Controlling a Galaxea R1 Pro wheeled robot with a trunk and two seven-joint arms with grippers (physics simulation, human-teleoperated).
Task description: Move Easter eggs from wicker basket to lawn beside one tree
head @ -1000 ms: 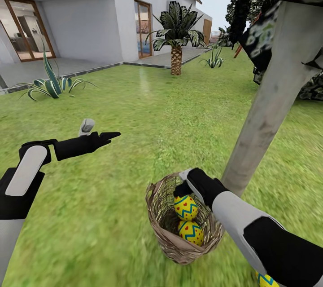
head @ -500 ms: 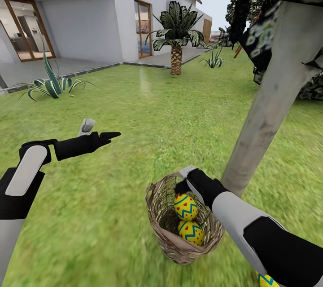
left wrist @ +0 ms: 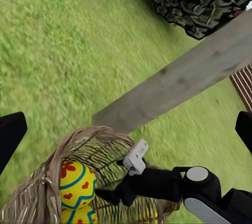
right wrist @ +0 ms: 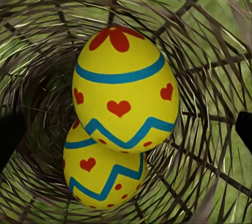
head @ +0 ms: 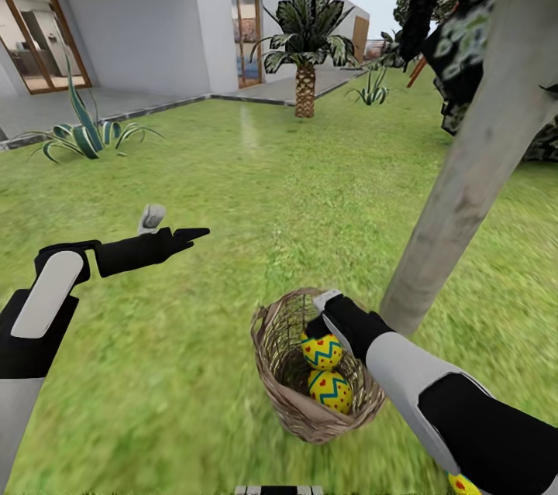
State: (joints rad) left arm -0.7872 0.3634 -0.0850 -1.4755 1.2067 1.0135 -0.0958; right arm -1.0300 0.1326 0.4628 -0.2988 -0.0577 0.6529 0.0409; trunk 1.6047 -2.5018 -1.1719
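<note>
Right gripper (head: pixel 316 322) lower in wicker basket (head: pixel 273 379) — camera tilted.

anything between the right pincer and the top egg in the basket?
Nothing. In the right wrist view the top egg sits straight ahead with bare space before it, inside the basket. In the head view the right pincer hangs at the rim just above that egg.

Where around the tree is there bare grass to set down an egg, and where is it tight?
Bare lawn lies open between the left gripper and the trunk. It is crowded at the trunk's foot, where the basket sits close with two eggs and the right gripper inside. A third egg lies beneath the right arm.
</note>
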